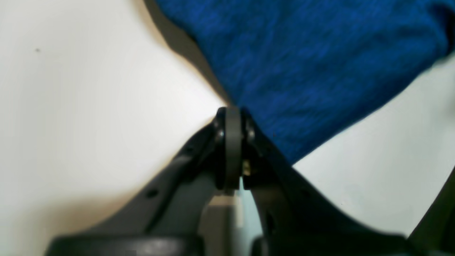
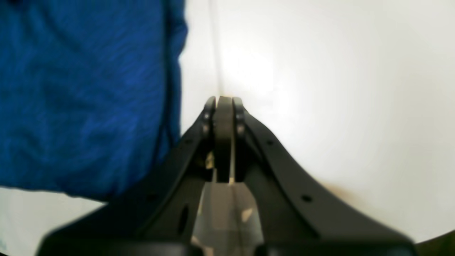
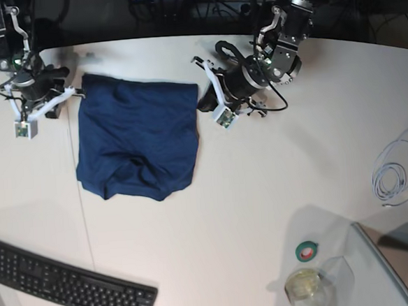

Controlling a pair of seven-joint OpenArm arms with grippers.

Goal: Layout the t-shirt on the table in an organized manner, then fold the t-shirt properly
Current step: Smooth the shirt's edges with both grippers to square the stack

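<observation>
black curved fingers (image 2: pixel 249 142) — round screws, white brackets

T-shirt (image 3: pixel 136 143): dark navy-blue, plain, no print. Lies flat on the table (image 3: pixel 262 184), folded into a rough rectangle, several layers thick. Far edge near the table's curved far rim, fairly straight. Near edge uneven, with rounded bulges and a dip at its middle. Soft creases run down the middle. One long side lies just beside the table's thin dark seam line.

Close up, the fabric (image 1: pixel 305 67) shows a bright blue heathered weave. A stitched hem (image 2: pixel 170 89) runs along one edge.

Table: white, smooth, glossy.
</observation>
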